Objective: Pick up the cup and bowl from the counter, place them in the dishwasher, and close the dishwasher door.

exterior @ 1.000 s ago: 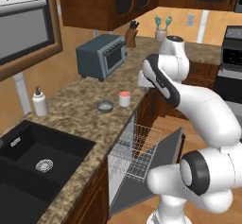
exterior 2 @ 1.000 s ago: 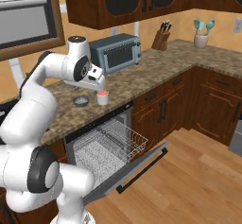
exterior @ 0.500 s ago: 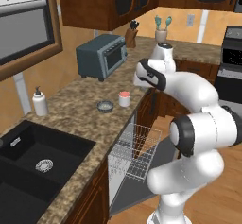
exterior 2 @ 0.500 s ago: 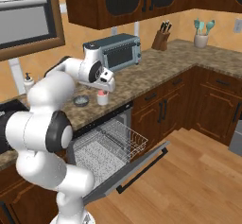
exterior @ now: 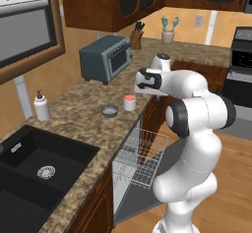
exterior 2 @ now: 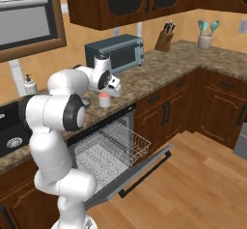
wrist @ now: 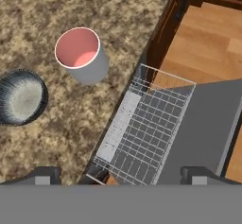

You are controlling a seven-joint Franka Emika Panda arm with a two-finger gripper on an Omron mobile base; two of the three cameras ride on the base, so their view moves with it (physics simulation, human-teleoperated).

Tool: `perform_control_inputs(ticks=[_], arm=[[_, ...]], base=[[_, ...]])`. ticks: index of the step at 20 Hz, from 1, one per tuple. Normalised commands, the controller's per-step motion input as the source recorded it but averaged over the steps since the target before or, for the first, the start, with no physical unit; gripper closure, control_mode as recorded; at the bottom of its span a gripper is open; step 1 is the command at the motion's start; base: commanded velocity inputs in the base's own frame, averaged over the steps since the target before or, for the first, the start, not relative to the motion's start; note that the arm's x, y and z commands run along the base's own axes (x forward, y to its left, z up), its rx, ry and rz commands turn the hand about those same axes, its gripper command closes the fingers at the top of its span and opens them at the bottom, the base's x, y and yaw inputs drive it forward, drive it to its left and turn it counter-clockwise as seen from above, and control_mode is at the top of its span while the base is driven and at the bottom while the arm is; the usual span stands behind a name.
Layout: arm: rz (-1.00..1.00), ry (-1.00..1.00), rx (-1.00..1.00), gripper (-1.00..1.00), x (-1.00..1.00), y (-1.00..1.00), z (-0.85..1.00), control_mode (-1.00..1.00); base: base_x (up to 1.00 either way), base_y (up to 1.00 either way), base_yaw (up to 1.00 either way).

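Swinging lower since a moment ago, the gripper is hovering just beside the cup and bowl on the counter. From the right, the dishwasher door is lying open, rack extended. From the hand, fingertips are standing wide apart, holding nothing.

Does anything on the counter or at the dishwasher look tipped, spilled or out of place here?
Nothing stands out. The cup stands upright on the counter with the bowl right side up beside it, apart. The dishwasher door is down and the rack pulled out, which suits loading. No spill shows.
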Motion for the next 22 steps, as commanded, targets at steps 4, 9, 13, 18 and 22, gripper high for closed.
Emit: perform_control_inputs(ticks=[4, 9, 13, 18, 22], arm=[[0.0, 0.0, 0.01, -1.0, 0.6, 0.02, -0.36, -1.0], [-0.01, -0.07, 0.0, -1.0, 0.44, 0.11, -0.34, -1.0], [-0.06, -0.12, 0.0, -1.0, 0.39, 0.1, -0.28, -1.0], [-0.06, -0.07, 0.0, -1.0, 0.39, 0.05, -0.3, -1.0], [-0.03, -0.02, 0.0, -1.0, 0.3, 0.09, -0.29, -1.0]], base=[[0.0, 0.0, 0.0], [0.0, 0.0, 0.0], [0.0, 0.0, 0.0], [0.0, 0.0, 0.0], [0.0, 0.0, 0.0]])
